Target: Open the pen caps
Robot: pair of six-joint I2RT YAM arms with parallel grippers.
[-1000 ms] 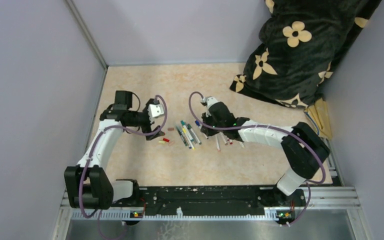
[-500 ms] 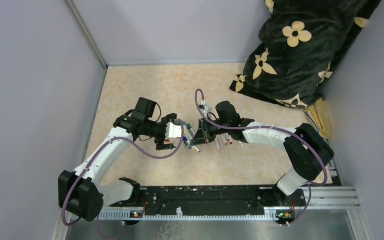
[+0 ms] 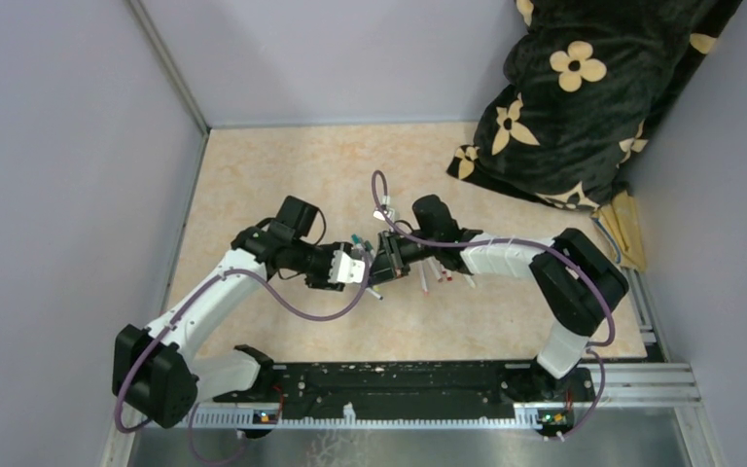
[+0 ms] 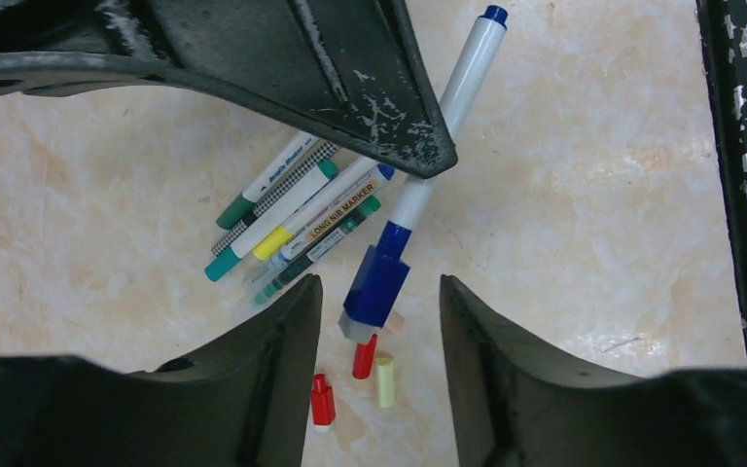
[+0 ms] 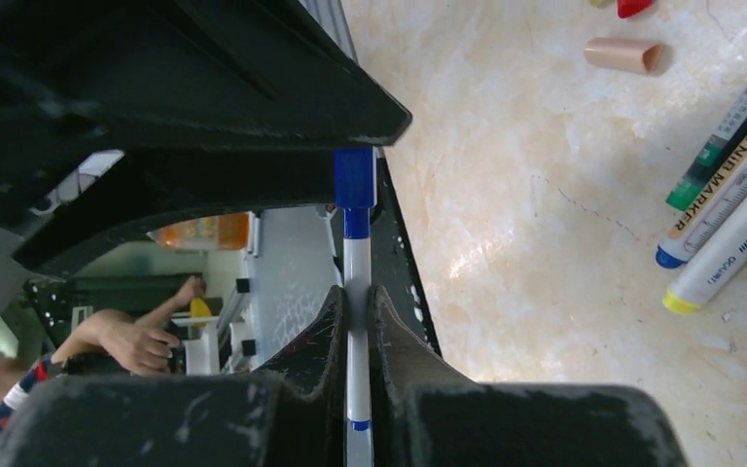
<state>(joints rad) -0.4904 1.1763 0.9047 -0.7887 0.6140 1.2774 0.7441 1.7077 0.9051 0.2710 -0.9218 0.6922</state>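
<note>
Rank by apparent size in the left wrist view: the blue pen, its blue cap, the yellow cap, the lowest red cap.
1. blue pen
2. blue cap, though it is held nearer the camera
3. yellow cap and lowest red cap: too alike to rank

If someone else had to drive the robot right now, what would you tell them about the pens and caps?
Right gripper: shut on the blue pen.
Left gripper: open, jaws either side of the pen's blue cap, not gripping it.
Done: loose caps lie on the table, two red, one yellow and one pinkish-tan.
Left: pull off the blue cap, then do the pile of pens, which look capped.
</note>
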